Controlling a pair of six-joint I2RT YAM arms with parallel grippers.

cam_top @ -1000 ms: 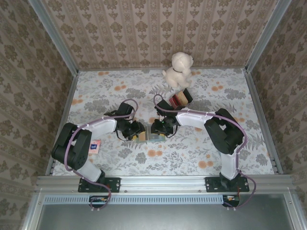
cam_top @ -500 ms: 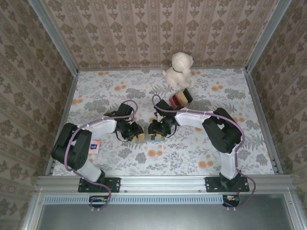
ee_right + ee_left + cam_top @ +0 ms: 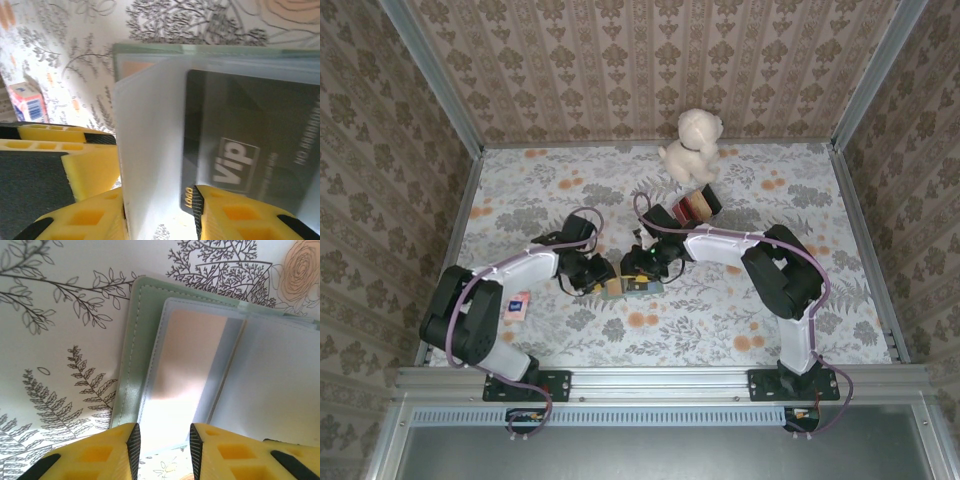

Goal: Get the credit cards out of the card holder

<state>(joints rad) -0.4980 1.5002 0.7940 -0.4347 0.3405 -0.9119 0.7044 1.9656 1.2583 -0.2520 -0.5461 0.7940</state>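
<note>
Card holder (image 3: 631, 286) lies open on the floral table (image 3: 740, 320), mid-table between both grippers, which largely cover it from above. Left gripper (image 3: 162, 444): fingers apart over the near edge of a clear sleeve (image 3: 190, 365); contact unclear. Right gripper (image 3: 159, 220): a translucent leaf (image 3: 150, 150) stands between its fingers; pinched or not, cannot tell. Black VIP card (image 3: 240, 145) sits behind plastic, cut off at right.

Counter (image 3: 840, 300) centre crowded: both arms meet over the wallet (image 3: 632, 286). Toy dog (image 3: 692, 143) and striped block (image 3: 696, 206) stand toward far edge. Small box (image 3: 518, 305) by left edge. Far-left corner, right side open.
</note>
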